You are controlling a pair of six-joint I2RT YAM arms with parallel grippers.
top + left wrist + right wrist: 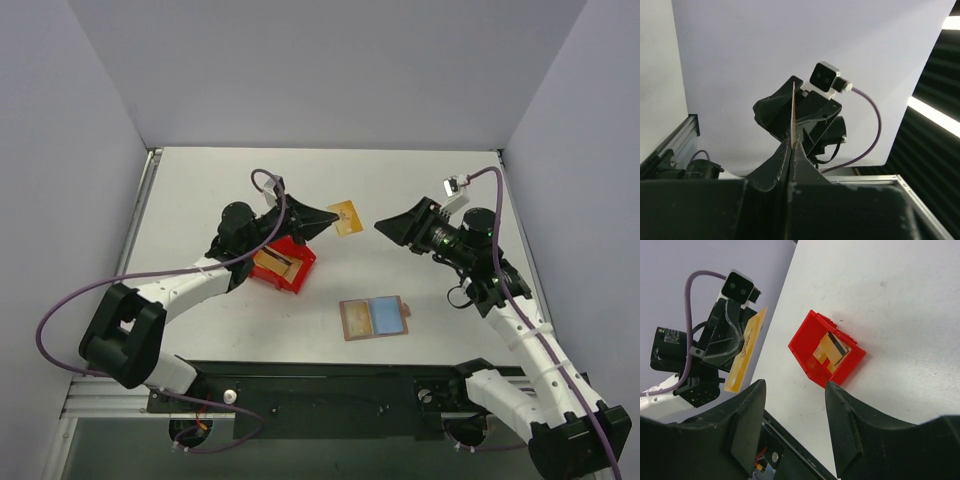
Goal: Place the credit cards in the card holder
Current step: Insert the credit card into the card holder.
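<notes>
The white bench (200, 190) carries the red bin (300, 277), which has more credit cards (272, 262) inside, and the card holder (375, 318), lying open nearer the arm bases. Above them, the left end effector (330, 217) is clenched on one gold card (347, 217), held out toward the released right end effector (384, 227). This looks like a handover. The right jaws should bracket the card's free end squarely and pinch its flat faces before the left lets go.

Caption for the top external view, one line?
Left gripper holds one credit card toward the open right gripper; more cards sit in the red bin, card holder open nearby.
</notes>
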